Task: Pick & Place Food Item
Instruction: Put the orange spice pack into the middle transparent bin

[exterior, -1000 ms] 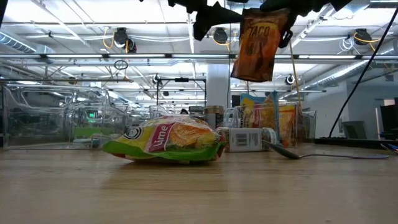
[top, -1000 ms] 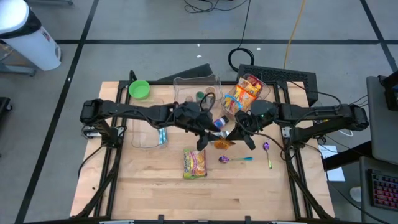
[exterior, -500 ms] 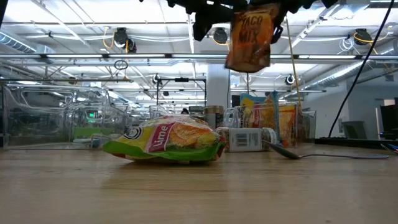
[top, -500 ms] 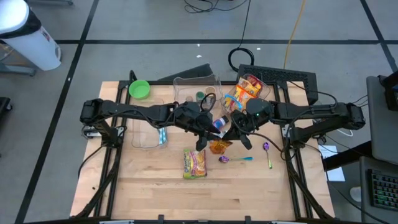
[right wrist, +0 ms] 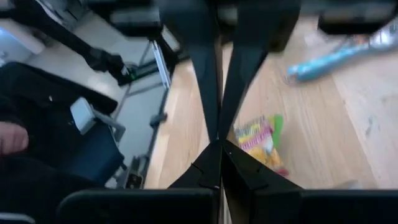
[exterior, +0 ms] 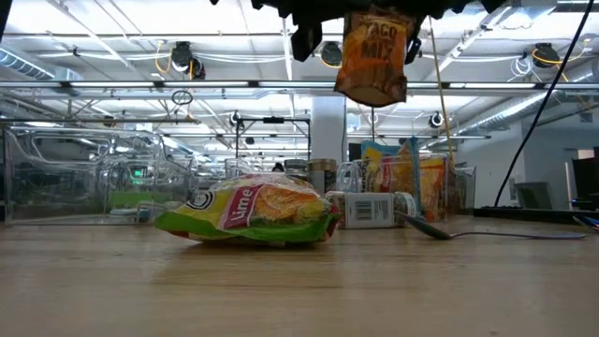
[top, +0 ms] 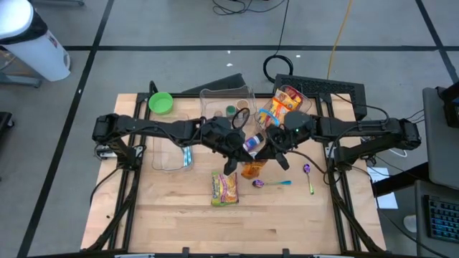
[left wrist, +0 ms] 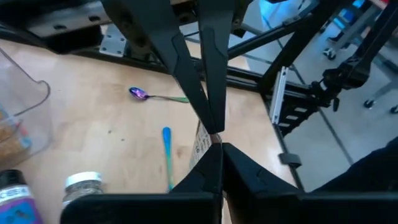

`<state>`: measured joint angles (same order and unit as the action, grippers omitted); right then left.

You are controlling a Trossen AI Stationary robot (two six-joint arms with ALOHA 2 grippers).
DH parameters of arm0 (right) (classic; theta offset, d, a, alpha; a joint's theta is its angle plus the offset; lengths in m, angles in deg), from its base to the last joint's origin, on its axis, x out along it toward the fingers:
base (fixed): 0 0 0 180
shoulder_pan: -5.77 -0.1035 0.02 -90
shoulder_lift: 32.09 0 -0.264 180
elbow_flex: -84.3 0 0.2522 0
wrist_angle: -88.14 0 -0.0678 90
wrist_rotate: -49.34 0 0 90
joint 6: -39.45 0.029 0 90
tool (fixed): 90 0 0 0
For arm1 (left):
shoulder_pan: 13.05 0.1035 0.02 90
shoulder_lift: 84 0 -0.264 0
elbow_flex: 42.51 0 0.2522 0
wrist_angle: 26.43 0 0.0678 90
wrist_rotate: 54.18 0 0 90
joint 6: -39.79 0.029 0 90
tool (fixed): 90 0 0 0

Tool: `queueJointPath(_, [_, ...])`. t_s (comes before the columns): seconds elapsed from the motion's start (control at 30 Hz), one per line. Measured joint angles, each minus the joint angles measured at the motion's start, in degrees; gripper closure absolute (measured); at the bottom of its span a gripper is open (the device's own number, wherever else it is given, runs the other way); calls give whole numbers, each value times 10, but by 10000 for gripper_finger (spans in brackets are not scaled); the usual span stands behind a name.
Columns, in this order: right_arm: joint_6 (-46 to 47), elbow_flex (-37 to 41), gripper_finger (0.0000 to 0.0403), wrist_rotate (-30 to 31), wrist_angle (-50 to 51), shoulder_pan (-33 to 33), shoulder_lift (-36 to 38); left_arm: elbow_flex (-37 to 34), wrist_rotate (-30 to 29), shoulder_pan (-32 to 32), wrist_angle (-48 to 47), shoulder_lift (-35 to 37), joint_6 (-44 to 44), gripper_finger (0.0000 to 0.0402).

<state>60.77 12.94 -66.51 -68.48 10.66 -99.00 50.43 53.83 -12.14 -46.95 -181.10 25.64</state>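
An orange taco mix packet (exterior: 375,54) hangs high above the table's middle (top: 251,170). My right gripper (top: 270,153) is shut on its upper edge from the right. My left gripper (top: 241,160) comes in from the left and is shut on the same packet. In the left wrist view my own fingertips (left wrist: 217,151) meet the other arm's tip to tip, with the packet's thin edge (left wrist: 200,144) beside them. The right wrist view shows the same meeting of fingertips (right wrist: 219,148).
A green and yellow lime chip bag (top: 224,188) lies on the wooden table (top: 172,215) below the packet. A spice jar (top: 252,141), a blue spoon (top: 280,183) and a purple spoon (top: 307,172) lie nearby. Clear bins (top: 228,102) with snack bags (top: 281,107) and a green bowl (top: 160,102) stand at the back.
The right gripper carried the packet left toward the left gripper. The left gripper, open a second ago, has shut on the packet.
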Motion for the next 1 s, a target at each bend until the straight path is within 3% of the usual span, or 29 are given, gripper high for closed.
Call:
queueJointPath(0.2, [18,0,396,1,-60,7,1,0,21,10,12,0,-29,399])
queueJointPath(0.4, [35,0,336,0,-61,42,9,0,29,18,12,8,-43,400])
queueJointPath(0.7, [37,0,231,-13,-64,113,56,0,-16,46,-28,77,-17,401])
queueJointPath(1.0, [35,0,207,-13,-75,132,73,0,-63,97,-94,154,3,401])
